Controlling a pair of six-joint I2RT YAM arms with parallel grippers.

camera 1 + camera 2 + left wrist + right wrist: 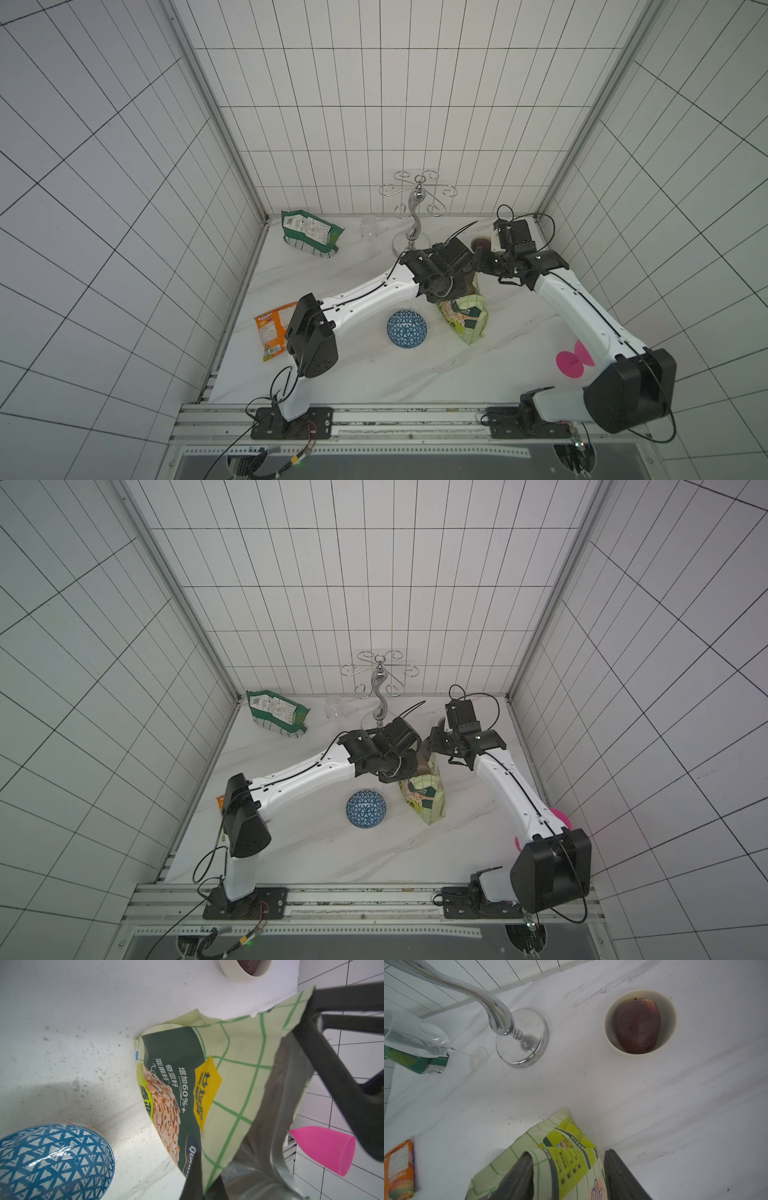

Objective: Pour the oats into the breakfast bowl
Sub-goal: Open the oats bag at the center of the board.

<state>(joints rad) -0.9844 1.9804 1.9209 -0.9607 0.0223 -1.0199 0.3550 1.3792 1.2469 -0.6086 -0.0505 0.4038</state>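
The oats bag (467,322) (426,802), pale yellow-green with a dark green front panel (172,1076), stands upright at mid-table. Its top is open and shows a silver lining (270,1109); the flakes inside are hidden. My left gripper (204,1185) (453,296) is shut on the front edge of the bag's mouth. My right gripper (569,1174) (478,266) is open, its fingers (521,1176) spread on either side of the back edge. The breakfast bowl (407,329) (366,809) (52,1159) stands mouth up just left of the bag, showing its blue triangle-patterned inside.
A white bowl (608,1022) holding a dark red fruit sits behind the bag. A chrome hook stand (415,216), a wine glass (370,237) and a dark green bag (311,235) are at the back. An orange packet (272,332) lies left, a pink cup (324,1147) right.
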